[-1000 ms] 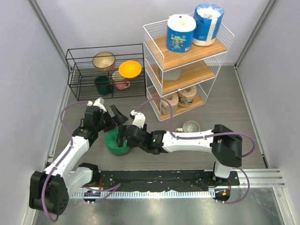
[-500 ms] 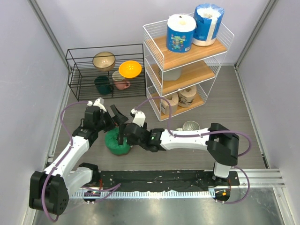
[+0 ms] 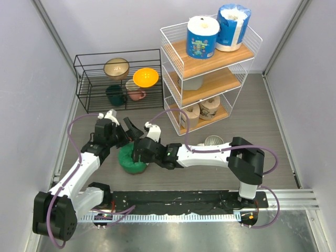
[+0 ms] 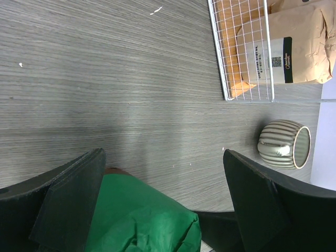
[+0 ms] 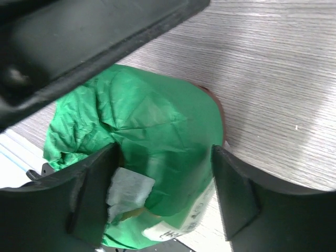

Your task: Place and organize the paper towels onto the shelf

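A green paper towel roll [image 3: 130, 160] stands on the floor at the near left. My right gripper [image 3: 138, 152] reaches in from the right and is closing on it. In the right wrist view its fingers [image 5: 93, 197] are on both sides of the green roll [image 5: 152, 121], around the right gripper [image 5: 164, 152]. My left gripper [image 3: 127, 135] hovers open just above; in its own view the green roll [image 4: 136, 215] lies low between the wide jaws of the left gripper [image 4: 163, 155]. The shelf [image 3: 210, 64] holds two blue-wrapped rolls [image 3: 202, 37] on top, a grey one [image 3: 193, 82] in the middle and two tan ones [image 3: 211, 106] at the bottom.
A ribbed mug [image 3: 212, 142] lies on the floor behind the right arm, in front of the shelf. A low black wire rack [image 3: 118, 79] with bowls and cups stands at the back left. Grey walls close in both sides.
My right gripper has slid a little to the left around the green roll and its jaws have narrowed onto it. The left arm has stayed put and open.
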Action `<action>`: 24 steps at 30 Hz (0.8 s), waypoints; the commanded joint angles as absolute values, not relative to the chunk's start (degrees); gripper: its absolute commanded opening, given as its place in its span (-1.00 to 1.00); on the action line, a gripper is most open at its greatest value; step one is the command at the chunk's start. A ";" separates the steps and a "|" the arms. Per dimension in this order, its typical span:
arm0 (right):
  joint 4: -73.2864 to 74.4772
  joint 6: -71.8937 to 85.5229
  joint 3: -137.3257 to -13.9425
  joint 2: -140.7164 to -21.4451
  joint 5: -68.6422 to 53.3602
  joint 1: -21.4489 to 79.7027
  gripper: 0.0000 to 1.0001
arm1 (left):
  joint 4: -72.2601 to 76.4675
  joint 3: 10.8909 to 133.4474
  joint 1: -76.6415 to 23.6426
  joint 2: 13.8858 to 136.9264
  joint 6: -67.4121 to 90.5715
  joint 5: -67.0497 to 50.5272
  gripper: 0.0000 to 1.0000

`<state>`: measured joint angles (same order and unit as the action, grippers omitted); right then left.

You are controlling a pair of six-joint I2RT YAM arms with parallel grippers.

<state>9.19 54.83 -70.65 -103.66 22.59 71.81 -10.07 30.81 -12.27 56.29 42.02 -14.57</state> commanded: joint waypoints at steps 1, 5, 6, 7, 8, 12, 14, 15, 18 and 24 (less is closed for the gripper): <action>11.42 53.53 -71.89 -103.36 22.77 71.89 0.39 | -8.09 31.20 -12.48 56.34 42.45 -15.73 0.99; 11.60 53.17 -72.07 -103.89 21.62 71.89 0.00 | -8.17 31.29 -12.48 56.25 42.45 -15.65 0.99; 11.51 53.17 -71.90 -103.63 21.62 71.89 -0.19 | -8.26 31.20 -12.48 56.16 42.45 -15.64 0.99; 11.51 53.17 -71.46 -103.28 21.80 71.89 -0.26 | -8.17 31.29 -12.48 56.16 42.45 -15.64 0.99; 11.34 53.09 -71.19 -102.84 21.97 71.89 -0.30 | -8.17 31.38 -12.39 56.16 42.45 -15.64 0.99; 10.99 51.95 -69.79 -99.24 22.85 71.81 -0.37 | -8.26 31.38 -12.39 56.25 42.45 -15.64 0.99; 10.90 51.07 -69.00 -96.08 22.68 71.72 -0.38 | -8.26 31.38 -12.48 56.34 42.36 -15.56 1.00; 10.72 50.72 -68.65 -95.02 22.50 71.63 -0.37 | -8.35 31.38 -12.39 56.34 42.36 -15.56 1.00; 10.90 49.83 -67.07 -90.10 21.80 71.28 -0.39 | -8.26 31.46 -12.39 56.34 42.36 -15.56 0.99; 16.07 50.27 -61.79 -76.57 23.90 70.22 -0.39 | -8.26 31.38 -12.48 56.16 42.36 -15.38 0.99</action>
<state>14.63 50.48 -63.02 -87.42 21.50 70.96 -10.07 30.81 -12.27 56.40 42.02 -14.57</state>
